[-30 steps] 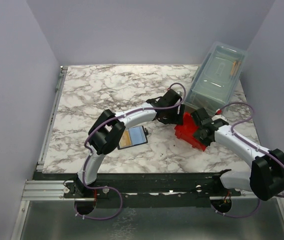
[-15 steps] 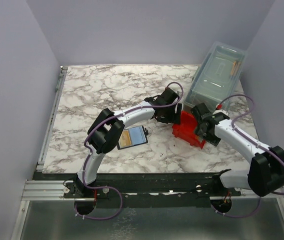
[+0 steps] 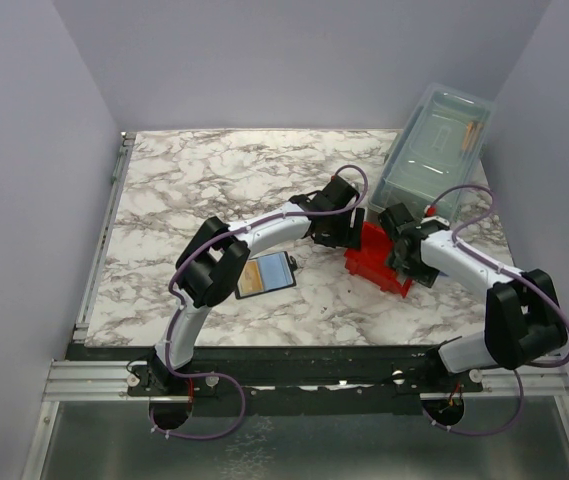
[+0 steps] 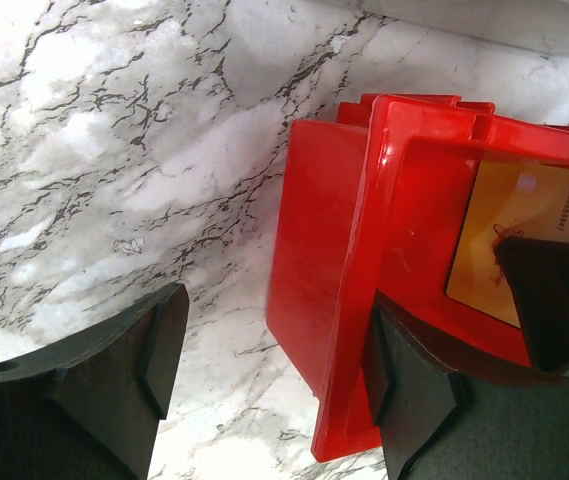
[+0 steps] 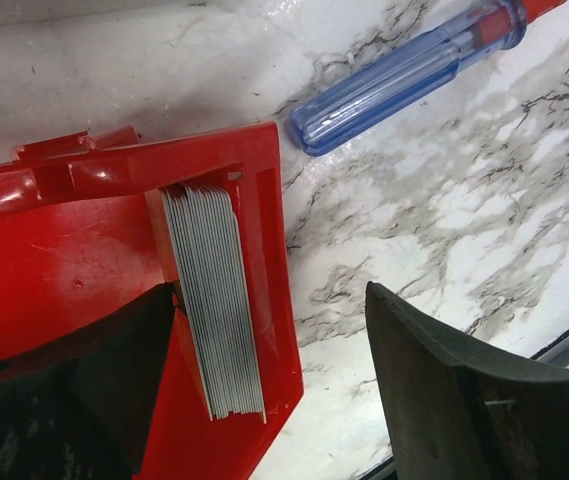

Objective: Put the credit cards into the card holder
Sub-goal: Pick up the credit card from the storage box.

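Credit cards (image 5: 214,300) packed on edge in a tight stack in one corner of the red bin (image 5: 64,240), thin grey edges up toward the right wrist camera, long axis along the bin's side wall. From the left wrist, glossy orange-gold face of the front card (image 4: 509,235) turned to the bin's inside, a printed number along its top edge.

Left hand (image 4: 274,340) wide open, holding nothing, astride one wall of the bin: one black finger over the tabletop (image 4: 114,150), the other inside the bin. Right hand (image 5: 264,320) also spread wide, gripping nothing: one finger inside the bin just beside the stack, the other out over the tabletop, with stack and bin wall between them.

Card holder (image 3: 267,273) lying open and flat on the tabletop, left of the bin, beside the left arm's elbow. Long axis roughly left to right, slightly tilted; orange on its left half, pale blue on its right.

Bin of smooth, shiny red plastic, straight-walled. Tabletop in white marble pattern with dark veins. Screwdriver handle (image 5: 394,80), round, clear blue plastic, lying just beyond the bin's corner. Clear lidded box (image 3: 434,150) behind the bin at far right.
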Robot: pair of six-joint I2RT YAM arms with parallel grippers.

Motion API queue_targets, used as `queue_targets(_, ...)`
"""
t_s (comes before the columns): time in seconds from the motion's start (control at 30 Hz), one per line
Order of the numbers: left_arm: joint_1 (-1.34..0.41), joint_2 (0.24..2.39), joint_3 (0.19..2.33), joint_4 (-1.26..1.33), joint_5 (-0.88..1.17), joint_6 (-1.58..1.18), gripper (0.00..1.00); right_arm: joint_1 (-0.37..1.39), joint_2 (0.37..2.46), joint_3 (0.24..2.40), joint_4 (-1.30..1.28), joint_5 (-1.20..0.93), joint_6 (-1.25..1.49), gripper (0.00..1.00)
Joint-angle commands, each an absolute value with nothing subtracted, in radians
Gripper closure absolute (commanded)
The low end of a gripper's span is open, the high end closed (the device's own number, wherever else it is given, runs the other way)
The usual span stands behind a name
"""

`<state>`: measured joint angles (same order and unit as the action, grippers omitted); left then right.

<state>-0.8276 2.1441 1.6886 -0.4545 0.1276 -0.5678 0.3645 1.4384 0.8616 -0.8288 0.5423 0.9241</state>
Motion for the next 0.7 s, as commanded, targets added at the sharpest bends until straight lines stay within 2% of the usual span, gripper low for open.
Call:
queue_targets(0.0,-0.823,2.158,1.703,-0.481,0.126,-0.546,0.28,0.348,1.383,0.863,-0.884,0.577,0.939,0.25)
queue_targets(0.3,-0.814,2.171,1.709,-0.488,0.132,-0.546,0.28,0.339,1.334,0.86,-0.907,0.553,0.931,0.31)
queue_targets(0.5,-0.814,2.17,1.71,-0.489,0.141,-0.548,0.28,0.333,1.345,0.856,-0.887,0.542,0.915,0.46)
queue_targets(0.6,-0.815,2.169,1.71,-0.488,0.141,-0.547,0.28,0.328,1.347,0.856,-0.881,0.538,0.909,0.57)
queue_targets(0.67,-0.815,2.169,1.709,-0.488,0.142,-0.545,0.28,0.325,1.347,0.856,-0.881,0.537,0.905,0.6)
